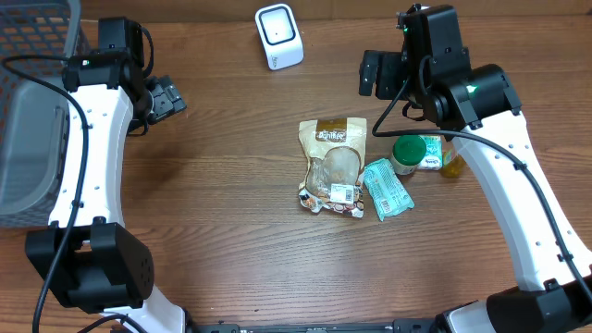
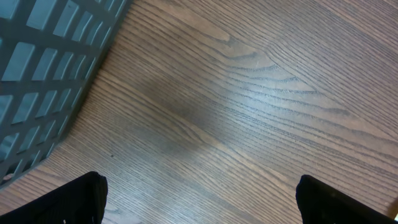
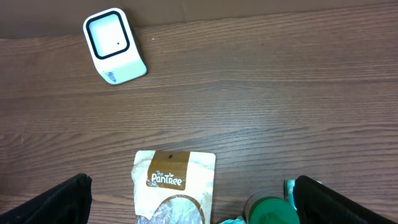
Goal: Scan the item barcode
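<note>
Left end effector and right end effector stand wide open, empty. Pouch seems light, soft (perhaps slippery); pinch its far edge.

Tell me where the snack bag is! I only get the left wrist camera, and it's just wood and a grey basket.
Observer: The snack pouch lies flat in the middle of the table.
Operator: Is the beeper thing there too?
Observer: Yes, a white scanner stands at the far edge, beyond the pouch.
Operator: Is the other arm holding something?
Observer: No, the right tool is open with nothing in it.
</note>
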`<control>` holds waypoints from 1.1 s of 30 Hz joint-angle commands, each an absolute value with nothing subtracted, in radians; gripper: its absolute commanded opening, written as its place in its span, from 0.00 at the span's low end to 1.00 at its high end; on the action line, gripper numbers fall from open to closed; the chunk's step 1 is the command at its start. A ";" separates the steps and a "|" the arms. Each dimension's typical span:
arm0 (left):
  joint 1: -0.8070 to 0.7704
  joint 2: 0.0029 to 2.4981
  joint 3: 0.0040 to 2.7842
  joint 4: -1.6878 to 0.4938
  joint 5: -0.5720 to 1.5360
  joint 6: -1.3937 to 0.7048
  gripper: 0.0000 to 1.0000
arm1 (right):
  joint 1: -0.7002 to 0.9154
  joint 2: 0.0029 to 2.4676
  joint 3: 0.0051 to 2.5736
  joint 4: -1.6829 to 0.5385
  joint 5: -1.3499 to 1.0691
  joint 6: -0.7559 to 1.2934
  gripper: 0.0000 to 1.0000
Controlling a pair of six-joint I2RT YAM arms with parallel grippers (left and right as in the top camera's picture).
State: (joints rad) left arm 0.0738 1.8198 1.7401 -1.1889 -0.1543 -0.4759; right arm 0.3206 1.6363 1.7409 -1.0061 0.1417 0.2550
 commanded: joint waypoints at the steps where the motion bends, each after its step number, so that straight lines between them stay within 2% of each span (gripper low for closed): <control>1: 0.072 1.822 1.751 -1.188 -0.164 -0.486 1.00 | 0.319 1.630 1.760 -1.002 0.149 0.259 1.00; 14: 0.072 1.822 1.751 -1.188 -0.164 -0.487 1.00 | 0.318 1.542 1.734 -1.002 0.149 0.259 1.00; 26: 0.072 1.822 1.751 -1.188 -0.164 -0.486 1.00 | 0.318 1.175 1.731 -1.002 0.149 0.259 1.00; 33: 0.072 1.822 1.751 -1.188 -0.164 -0.486 1.00 | 0.318 0.933 1.589 -1.001 0.149 0.259 1.00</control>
State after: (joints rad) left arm 0.0738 1.8198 1.7401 -1.1885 -0.1547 -0.4759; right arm 0.3206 1.0061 1.6703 -0.9985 0.1421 0.2550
